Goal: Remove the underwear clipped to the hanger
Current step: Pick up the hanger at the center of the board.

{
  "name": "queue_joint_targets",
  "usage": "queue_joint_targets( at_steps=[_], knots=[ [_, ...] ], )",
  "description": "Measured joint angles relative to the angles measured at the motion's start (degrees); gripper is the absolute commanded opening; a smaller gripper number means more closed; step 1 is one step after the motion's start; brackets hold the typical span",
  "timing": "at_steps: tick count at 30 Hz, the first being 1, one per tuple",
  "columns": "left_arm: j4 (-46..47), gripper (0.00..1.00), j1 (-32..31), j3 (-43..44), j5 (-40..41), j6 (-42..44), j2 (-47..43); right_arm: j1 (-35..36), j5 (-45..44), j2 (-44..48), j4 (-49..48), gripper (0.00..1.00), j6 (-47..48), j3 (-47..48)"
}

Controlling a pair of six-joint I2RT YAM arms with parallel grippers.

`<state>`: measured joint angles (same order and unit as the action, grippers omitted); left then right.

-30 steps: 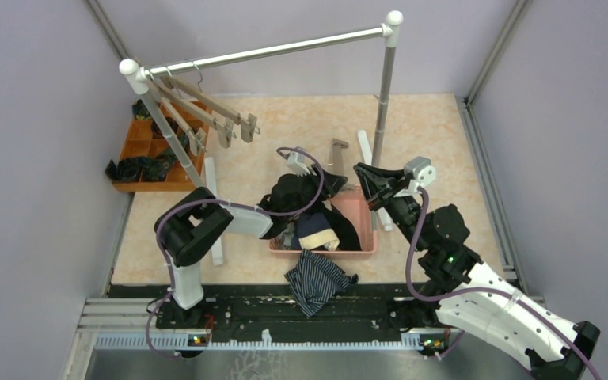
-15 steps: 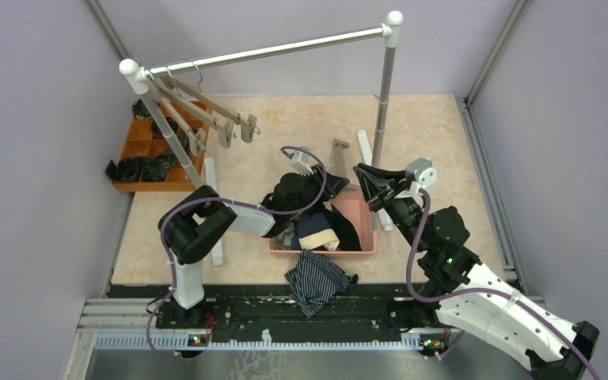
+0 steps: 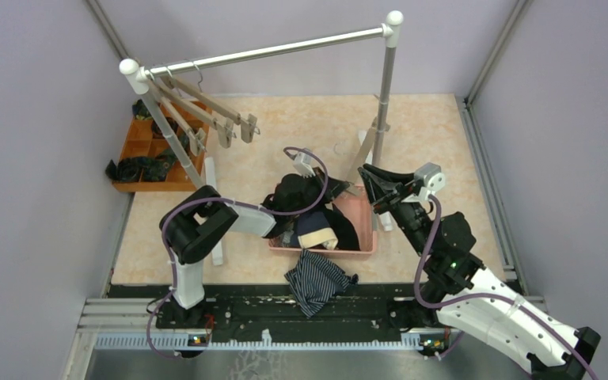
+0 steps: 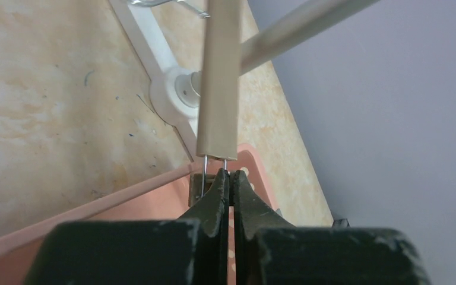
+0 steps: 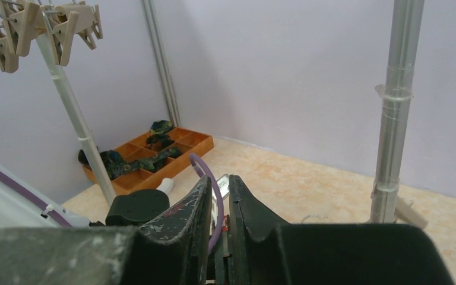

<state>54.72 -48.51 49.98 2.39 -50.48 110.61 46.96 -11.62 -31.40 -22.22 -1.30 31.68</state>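
Observation:
Dark underwear is heaped in the pink basket [image 3: 362, 239]. A navy pair with white stripes [image 3: 317, 281] lies in front of it. A wooden hanger [image 4: 218, 89] lies from the basket's far rim toward the rack pole's foot, with no cloth on it. My left gripper [image 4: 230, 175] is shut just below the hanger's end. Its tips are beside the wire of the hanger's clip [image 4: 197, 185], and nothing shows between the jaws. From above, the left gripper [image 3: 342, 188] reaches over the basket. My right gripper [image 5: 219, 181] hovers close by with its jaws a little apart and nothing between them.
A clothes rack's rail [image 3: 269, 52] carries more bare wooden clip hangers [image 3: 206, 111] at its left end. Its right pole [image 3: 383, 95] stands just behind the basket. An orange divided tray [image 3: 146, 154] with small dark rolled bundles sits at the far left.
My left gripper has closed from partly open to shut. The loose hanger has swung right, toward the pole's foot. My right arm has drawn slightly right.

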Motion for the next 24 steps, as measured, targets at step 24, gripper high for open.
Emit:
queue_joint_targets(
  at_steps=[24],
  knots=[
    [-18.0,0.0,-3.7,-0.4,16.9,23.7,-18.0,0.0,0.2,0.3,-0.6,0.2,-0.2,-0.3]
  ],
)
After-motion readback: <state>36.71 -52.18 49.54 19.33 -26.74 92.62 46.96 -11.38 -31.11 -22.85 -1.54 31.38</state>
